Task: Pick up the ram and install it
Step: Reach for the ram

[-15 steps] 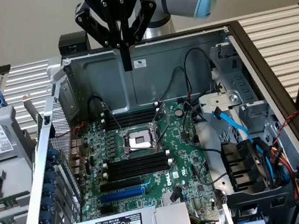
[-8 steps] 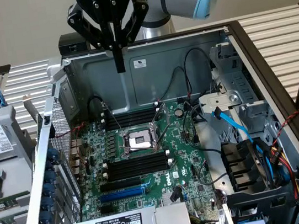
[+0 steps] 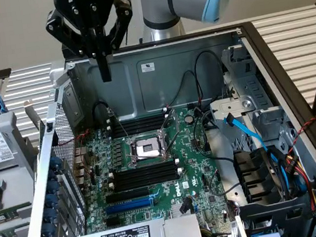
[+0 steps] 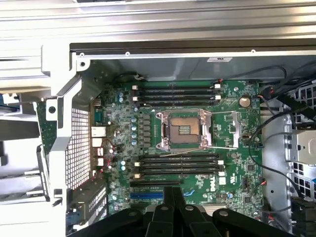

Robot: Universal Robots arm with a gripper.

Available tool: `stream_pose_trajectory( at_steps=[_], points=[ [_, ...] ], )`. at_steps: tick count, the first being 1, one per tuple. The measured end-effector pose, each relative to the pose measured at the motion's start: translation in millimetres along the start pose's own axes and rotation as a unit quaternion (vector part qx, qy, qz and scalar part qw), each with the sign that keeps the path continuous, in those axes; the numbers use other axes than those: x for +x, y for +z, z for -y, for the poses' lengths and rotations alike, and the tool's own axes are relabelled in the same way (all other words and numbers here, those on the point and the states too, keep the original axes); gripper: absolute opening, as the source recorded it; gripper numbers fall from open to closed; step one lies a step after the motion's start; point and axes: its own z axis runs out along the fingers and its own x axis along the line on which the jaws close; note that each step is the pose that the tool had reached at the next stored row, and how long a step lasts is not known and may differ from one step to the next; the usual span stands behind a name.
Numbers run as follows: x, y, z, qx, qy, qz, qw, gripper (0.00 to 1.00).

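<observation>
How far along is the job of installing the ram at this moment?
Done: nothing looks finished. The black memory slots on both sides of the processor socket all look empty.
In hand: the gripper hangs above the open case with its fingers together. I cannot make out a ram between them.
Left: no ram sits in any slot, so the pick-up, if it is not already made, and the seating are both left.

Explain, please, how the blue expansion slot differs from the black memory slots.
The blue expansion slot is a single blue strip; the black memory slots sit in groups on both sides of the processor socket. The blue expansion slot is shorter than the black memory slots and lies farther from the socket. Both run parallel and appear empty.
</observation>
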Motion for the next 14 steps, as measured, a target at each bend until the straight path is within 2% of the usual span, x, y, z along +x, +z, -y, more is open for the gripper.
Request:
stream_pose_trajectory(
  at_steps=[14],
  points=[
    [63.5,-1.4,4.5,0.0,0.0,0.0,1.0,0.12]
  ],
)
